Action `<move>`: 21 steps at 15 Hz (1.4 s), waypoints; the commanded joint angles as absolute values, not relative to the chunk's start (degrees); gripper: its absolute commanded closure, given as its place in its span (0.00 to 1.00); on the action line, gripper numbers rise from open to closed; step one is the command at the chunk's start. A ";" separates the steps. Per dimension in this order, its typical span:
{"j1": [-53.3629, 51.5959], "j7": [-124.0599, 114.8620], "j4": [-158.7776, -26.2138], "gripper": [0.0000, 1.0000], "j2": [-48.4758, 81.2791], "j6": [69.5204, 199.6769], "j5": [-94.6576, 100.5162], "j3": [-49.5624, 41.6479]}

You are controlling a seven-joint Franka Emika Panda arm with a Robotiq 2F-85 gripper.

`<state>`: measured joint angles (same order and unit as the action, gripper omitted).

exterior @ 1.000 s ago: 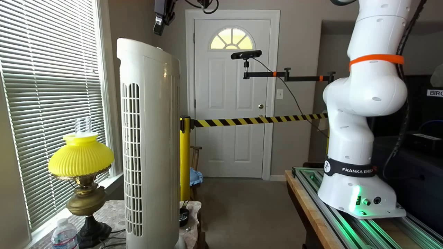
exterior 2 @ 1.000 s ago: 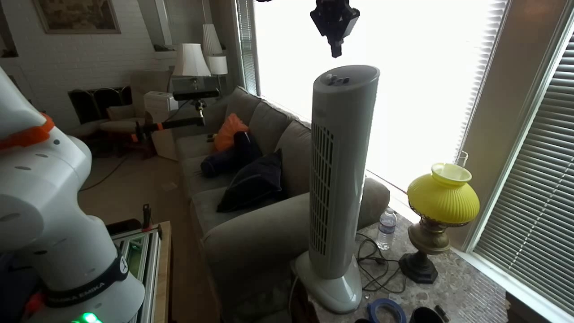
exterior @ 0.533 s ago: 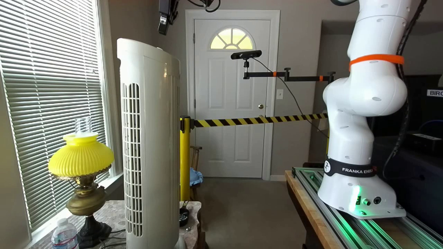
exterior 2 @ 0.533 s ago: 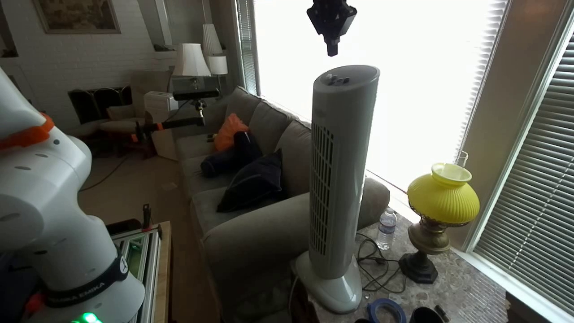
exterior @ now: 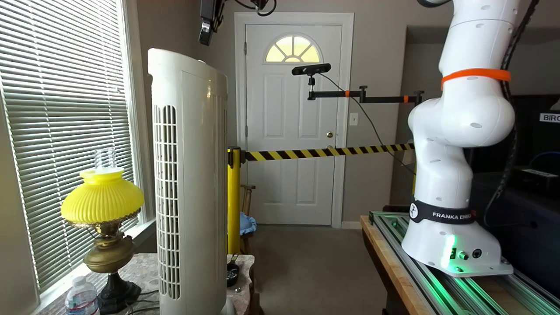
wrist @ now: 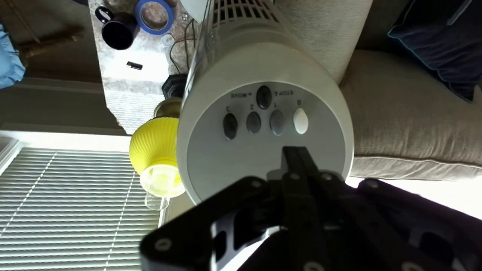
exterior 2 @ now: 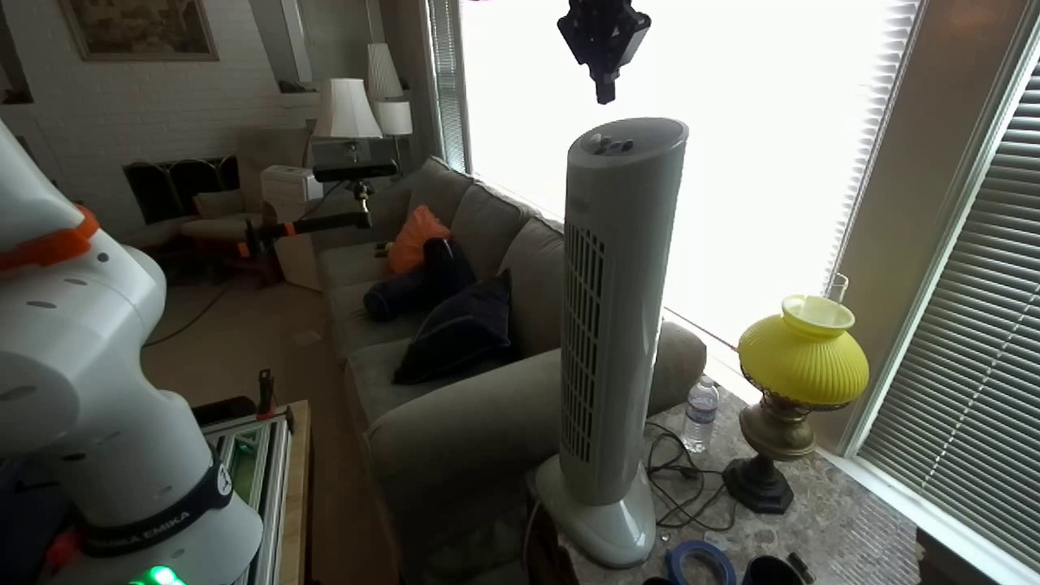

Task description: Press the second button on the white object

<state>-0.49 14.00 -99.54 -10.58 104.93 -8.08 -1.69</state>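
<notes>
My claw (wrist: 295, 151), pinched together, empty, hangs above the white fan (exterior 2: 620, 317) on the tabletop (exterior 2: 845, 520)! Wrist view, left to right: button 3 (wrist: 230, 126), button 2 (wrist: 253, 122), button 1 (wrist: 276, 122), white button 0 (wrist: 301, 121), none touched. Approach looks nearly done; aim and press, probably button 2, remain.

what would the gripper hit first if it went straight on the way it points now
Probably the grey top panel of the white tower fan, near its white button; depth is unclear, so where the gripper lands is uncertain.
</notes>
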 commanded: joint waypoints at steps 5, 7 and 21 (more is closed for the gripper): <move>-0.90 20.94 -103.16 1.00 -10.66 109.64 -7.95 -2.09; -0.96 22.29 -104.17 1.00 -11.17 110.27 -8.19 -2.14; -1.39 24.96 -108.06 1.00 -11.79 112.74 -8.95 -2.02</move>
